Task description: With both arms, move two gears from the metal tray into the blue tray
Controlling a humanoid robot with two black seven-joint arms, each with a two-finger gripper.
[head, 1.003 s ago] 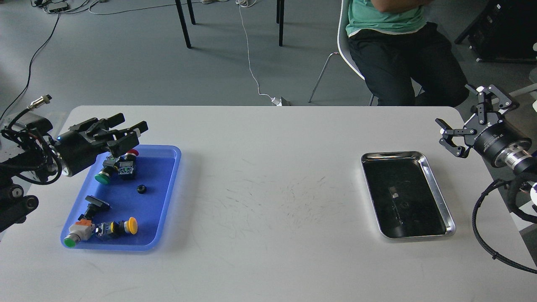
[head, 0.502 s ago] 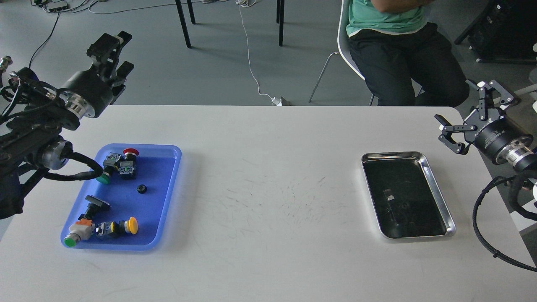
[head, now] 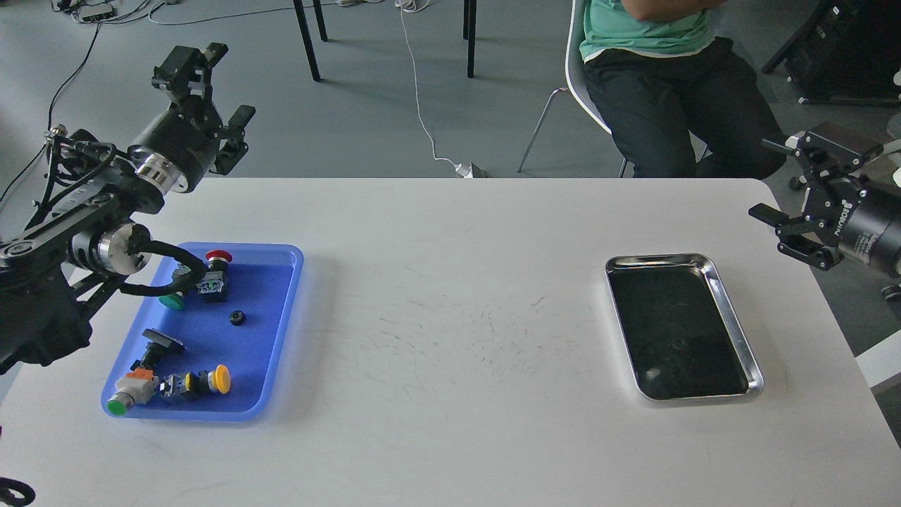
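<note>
From the head view, a white table [head: 450, 394] is filling most of the picture. The blue tray [head: 278, 352] is sitting near the left edge of the table. One small black gear [head: 237, 317] is lying flat on the blue floor, near the middle of the tray. Push-button switches are lying around it: one with a red cap [head: 217, 256], one with a green cap [head: 171, 301], one with a yellow cap [head: 222, 378], and a white one with a green cap [head: 127, 398] in the near left corner of the tray. A black flat part [head: 162, 341] is lying between them.

The metal tray [head: 732, 320] is sitting near the right edge of the table. Its floor is dark and shiny. A faint round shape [head: 679, 345] is showing on that floor, but it is too dim to tell if it is a gear.

The left gripper [head: 211, 88] is hanging up in the air past the far left corner of the table, with its fingers spread wide and nothing between them.

The right gripper [head: 799, 186] is hanging off the far right corner, also spread wide and holding nothing. There is white writing on its black body, but it is too small to read.

A person in a green shirt [head: 644, 24] is sitting on a chair behind the table.
</note>
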